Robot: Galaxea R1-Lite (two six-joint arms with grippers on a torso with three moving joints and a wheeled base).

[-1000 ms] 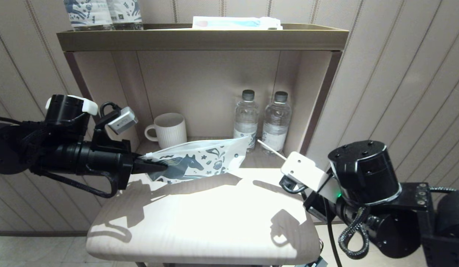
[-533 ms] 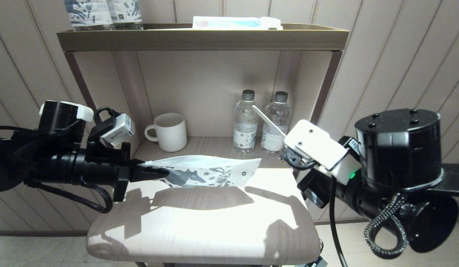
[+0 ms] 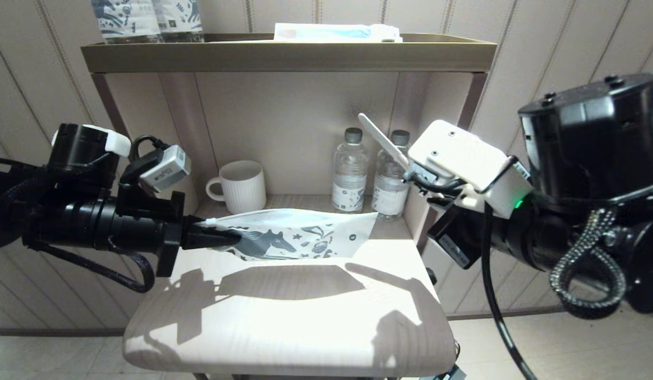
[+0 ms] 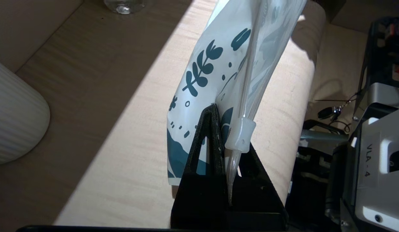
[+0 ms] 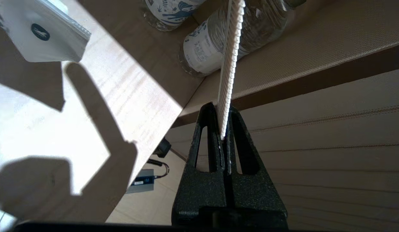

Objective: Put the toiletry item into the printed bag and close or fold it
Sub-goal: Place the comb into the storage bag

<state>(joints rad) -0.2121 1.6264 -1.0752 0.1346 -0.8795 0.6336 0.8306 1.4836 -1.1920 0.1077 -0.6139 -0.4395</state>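
The flat white pouch printed with a teal horse (image 3: 300, 237) is pinched shut-tight at its zip end by the left pincer (image 3: 221, 237), hanging above the tabletop (image 3: 284, 322). The slim white plastic comb (image 3: 382, 140) is clamped in the closed right pincer (image 5: 224, 120), well apart. The comb should be aligned with the pouch mouth before insertion.

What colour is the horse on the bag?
Dark teal on the white bag, clearest in the head view.
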